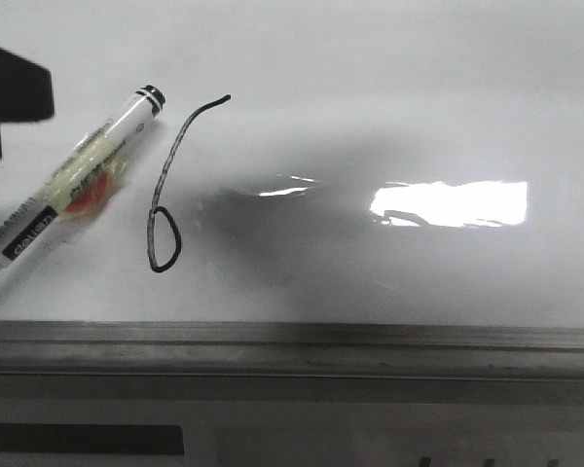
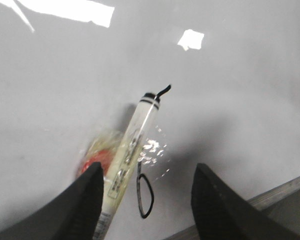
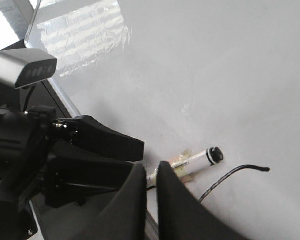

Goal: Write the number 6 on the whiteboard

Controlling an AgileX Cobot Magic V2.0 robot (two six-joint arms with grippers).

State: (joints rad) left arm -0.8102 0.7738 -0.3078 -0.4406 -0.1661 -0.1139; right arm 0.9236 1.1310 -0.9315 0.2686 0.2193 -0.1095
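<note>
The whiteboard [image 1: 419, 117] fills most of every view. A thin black number 6 [image 1: 164, 195] is drawn on its left part, with a slanted stem and a small oval loop. A white marker [image 1: 78, 185] with yellowish tape and a red patch lies loose on the board just left of the 6. My left gripper [image 2: 148, 170] hangs open above the marker [image 2: 132, 140] and the 6's loop [image 2: 145, 196]; nothing is gripped. My right gripper [image 3: 151, 167] is shut with nothing in it, off to one side of the marker [image 3: 200, 159] and the 6's stem [image 3: 230, 175].
A grey metal rim [image 1: 292, 345] runs along the board's near edge. Bright light glare [image 1: 448, 204] sits on the board right of the 6. The left arm's black body [image 3: 65, 150] stands close beside my right gripper.
</note>
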